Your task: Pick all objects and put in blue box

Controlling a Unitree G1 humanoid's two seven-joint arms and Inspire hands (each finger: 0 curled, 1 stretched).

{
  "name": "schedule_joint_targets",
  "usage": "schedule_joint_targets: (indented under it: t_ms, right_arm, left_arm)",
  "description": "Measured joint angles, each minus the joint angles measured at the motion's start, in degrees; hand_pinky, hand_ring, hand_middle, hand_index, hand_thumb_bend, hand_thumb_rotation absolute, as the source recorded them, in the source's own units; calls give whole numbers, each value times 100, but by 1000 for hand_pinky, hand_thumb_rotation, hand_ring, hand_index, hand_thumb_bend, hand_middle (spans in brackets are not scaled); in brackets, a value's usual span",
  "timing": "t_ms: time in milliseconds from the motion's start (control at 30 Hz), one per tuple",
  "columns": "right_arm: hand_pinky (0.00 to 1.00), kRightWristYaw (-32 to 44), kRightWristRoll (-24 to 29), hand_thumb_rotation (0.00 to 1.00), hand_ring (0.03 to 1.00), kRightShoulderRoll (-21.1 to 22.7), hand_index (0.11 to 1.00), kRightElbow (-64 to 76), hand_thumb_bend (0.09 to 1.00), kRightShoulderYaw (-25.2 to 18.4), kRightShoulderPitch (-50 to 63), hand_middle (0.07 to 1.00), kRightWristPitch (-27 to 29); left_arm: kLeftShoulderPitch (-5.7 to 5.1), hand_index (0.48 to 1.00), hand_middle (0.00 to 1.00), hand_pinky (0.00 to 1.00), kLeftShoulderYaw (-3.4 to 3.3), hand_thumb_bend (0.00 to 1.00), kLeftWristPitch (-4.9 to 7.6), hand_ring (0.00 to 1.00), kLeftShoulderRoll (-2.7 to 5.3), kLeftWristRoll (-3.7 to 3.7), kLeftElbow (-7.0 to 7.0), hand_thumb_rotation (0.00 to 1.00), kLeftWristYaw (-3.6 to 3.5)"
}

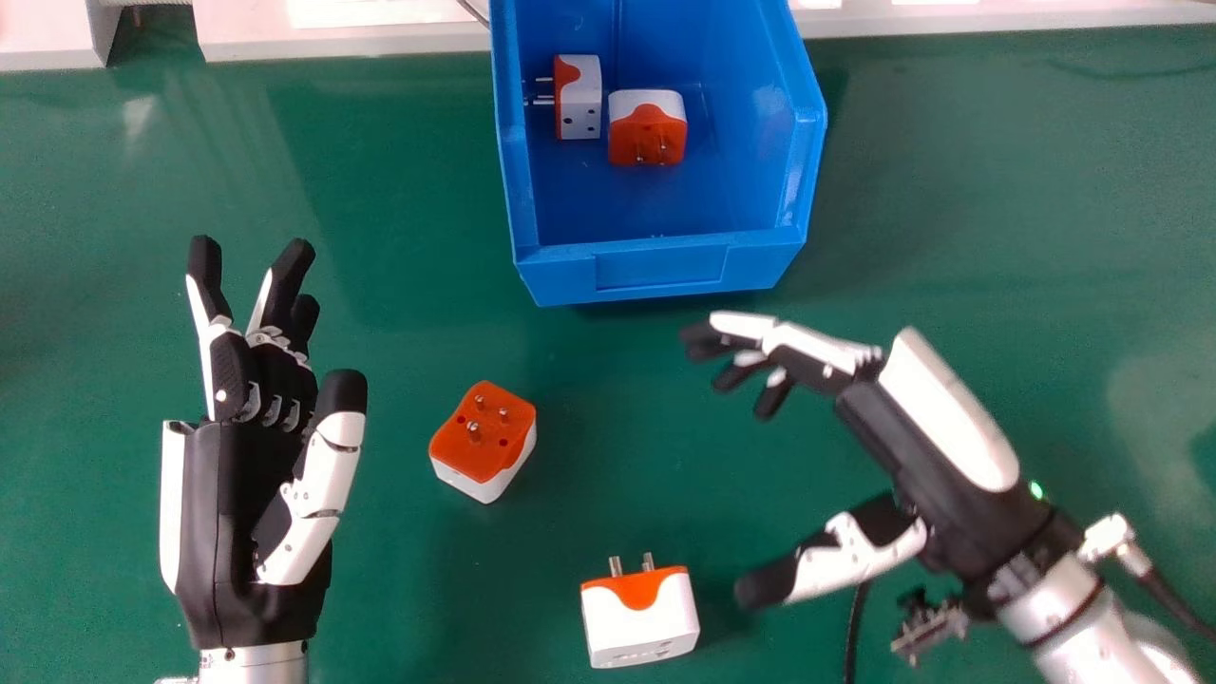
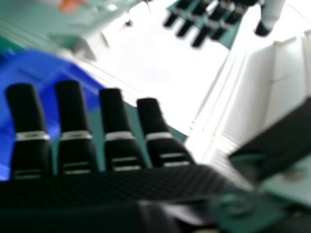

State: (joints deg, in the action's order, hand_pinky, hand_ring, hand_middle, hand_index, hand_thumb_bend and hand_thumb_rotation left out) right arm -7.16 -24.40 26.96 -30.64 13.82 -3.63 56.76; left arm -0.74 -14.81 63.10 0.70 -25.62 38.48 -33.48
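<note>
My left hand (image 1: 256,456) is held over the left side of the table, its fingers relaxed and holding nothing. My right hand (image 1: 912,456) is at the right with fingers and thumb apart and nothing between them; its fingers (image 2: 114,131) also show in the right hand view. Between the hands, an orange-and-white adapter (image 1: 483,439) lies with its pins up. Nearer the front edge, a second adapter (image 1: 640,617) has its pins pointing away. The blue box (image 1: 660,266) holds two more adapters, one on its side (image 1: 579,97) and one beside it (image 1: 648,127).
A green table (image 1: 380,190) carries everything. Along its far side runs a pale ledge (image 1: 351,43). A black cable (image 1: 855,632) hangs near my right wrist. The blue box stands at the far middle, its low front wall facing the hands.
</note>
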Motion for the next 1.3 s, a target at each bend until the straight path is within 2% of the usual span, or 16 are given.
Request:
schedule_joint_targets:
  t_ms: [167,233,300,467,633,833,1100,1300]
  right_arm:
    - [514,273,-129,708,668,-12,807,287,1000,37,371,766,-261]
    - [515,372,-247,663,680,-20,823,493,1000,60,464,780,-367]
    - [520,508,-320,640,689,-23,831,717,1000,112,536,789,-488]
    - [575,751,-444,574,732,1,868,1013,1000,174,637,830,-665]
    - [610,890,-570,556,772,17,885,1196,1000,250,724,849,-706]
    - [665,1060,-623,533,832,112,917,1428,1000,264,742,887,-780]
    - [713,1084,-1012,513,857,136,930,1592,1000,296,818,902,-1006]
    - [746,986,-1478,510,858,139,927,1590,1000,407,799,903,-1061]
  left_arm:
    - [10,910,944,1000,6,381,-18,991,-7,-35,29,449,-35]
    - [16,911,944,1000,13,377,-41,991,-4,-60,28,444,-52]
    - [25,911,945,1000,29,375,-69,991,2,-134,25,442,-102]
    - [19,912,945,1000,39,364,-104,992,6,-245,4,428,-202]
    - [12,912,945,1000,25,358,-105,992,7,-264,4,418,-260]
    - [-3,909,944,1000,9,343,-104,992,7,-245,-3,385,-253]
    - [-18,906,944,1000,-5,338,-117,992,1,-250,-25,367,-264]
    - [-76,904,946,1000,-1,337,-210,995,-13,-326,-124,354,-312]
